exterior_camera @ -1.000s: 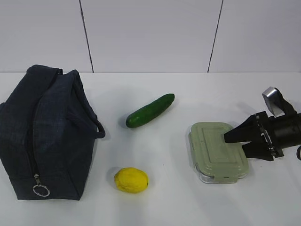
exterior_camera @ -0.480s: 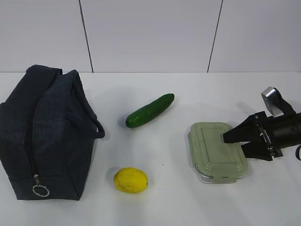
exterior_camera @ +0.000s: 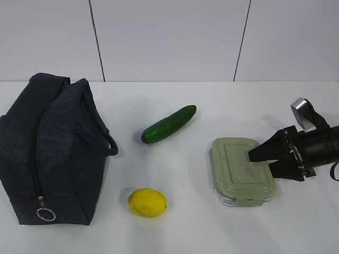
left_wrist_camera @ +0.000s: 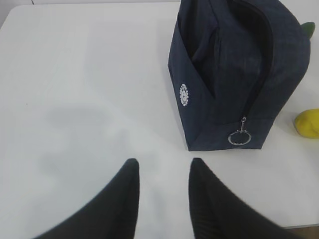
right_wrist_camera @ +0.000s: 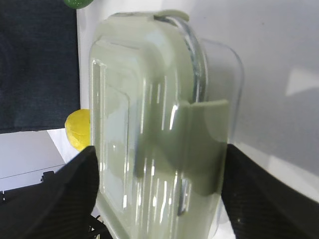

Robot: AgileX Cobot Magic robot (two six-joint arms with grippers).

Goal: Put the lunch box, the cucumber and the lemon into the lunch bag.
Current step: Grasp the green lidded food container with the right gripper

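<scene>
Still right at the start. 0 of 3 things packed so far.

Wrapped around the clear glass lunch box with the pale green clip-on lid (exterior_camera: 242, 177): the right gripper (exterior_camera: 259, 163), 1 black finger on each long side, not squeezing it yet. Box low over the white table (exterior_camera: 212, 233), or resting on it. Hard to tell which.

Off to the far side of the box from that gripper, well apart: the short dark green cucumber (exterior_camera: 168, 124) and the small yellow lemon (exterior_camera: 147, 202), both lying loose on the table. Further off the same way: the dark blue cloth lunch bag (exterior_camera: 47, 148), standing up.

Hanging near the bag end with the ring pull: the left gripper (left_wrist_camera: 163, 162), fingers apart, nothing but bare table between them.

Left to do: carry the box across and drop it in the bag, then the cucumber, then the lemon. Maybe open the bag first.

From the outside view: all 4 things at once, plus the right gripper. No left gripper there at all.

Only from the left wrist view: the left gripper and the little round white logo (left_wrist_camera: 184, 94) on the bag's side. Zip open or shut? Cannot tell.

Only from the right wrist view: the side clip (right_wrist_camera: 199, 144) up close, and how the box sits in the gap between the 2 fingers.
</scene>
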